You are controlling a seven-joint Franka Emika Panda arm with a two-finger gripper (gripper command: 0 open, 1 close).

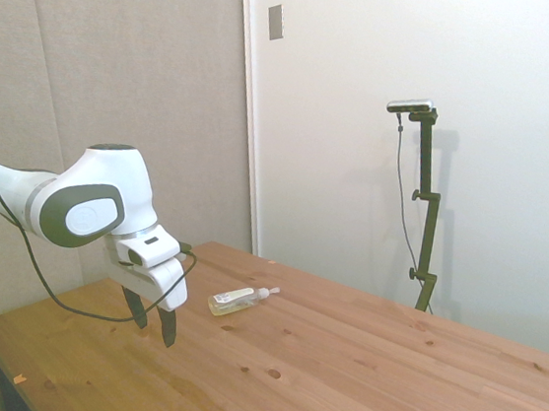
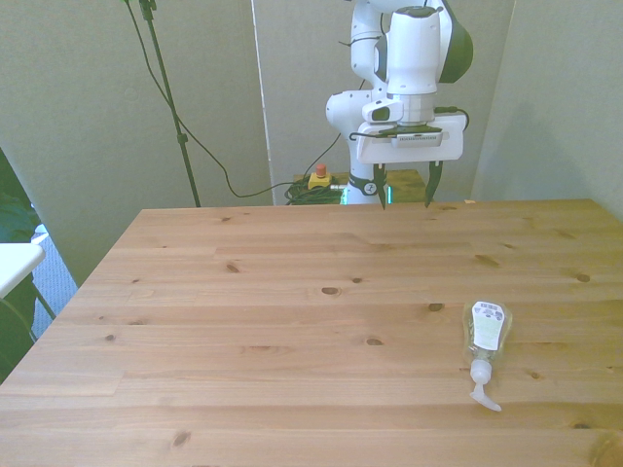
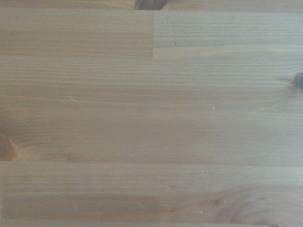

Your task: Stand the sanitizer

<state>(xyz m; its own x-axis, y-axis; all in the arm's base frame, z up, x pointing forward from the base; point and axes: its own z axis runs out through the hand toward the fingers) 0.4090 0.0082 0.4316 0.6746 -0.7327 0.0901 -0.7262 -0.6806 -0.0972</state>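
The sanitizer (image 2: 485, 333) is a small clear bottle with yellowish liquid, a pale label and a white pump top. It lies flat on its side on the wooden table (image 2: 292, 321), near the front view's right, pump end toward the near edge. In the side view the sanitizer (image 1: 234, 301) lies a little to the right of my gripper (image 1: 153, 321). My gripper (image 2: 403, 191) hangs open above the table's far edge, well away from the bottle, with nothing between its fingers. The wrist view holds only bare wood (image 3: 151, 113).
A corner of a white surface (image 2: 15, 261) stands off the table at the front view's left. Cables and a red-and-yellow button box (image 2: 317, 178) lie on the robot's wooden stand behind the table.
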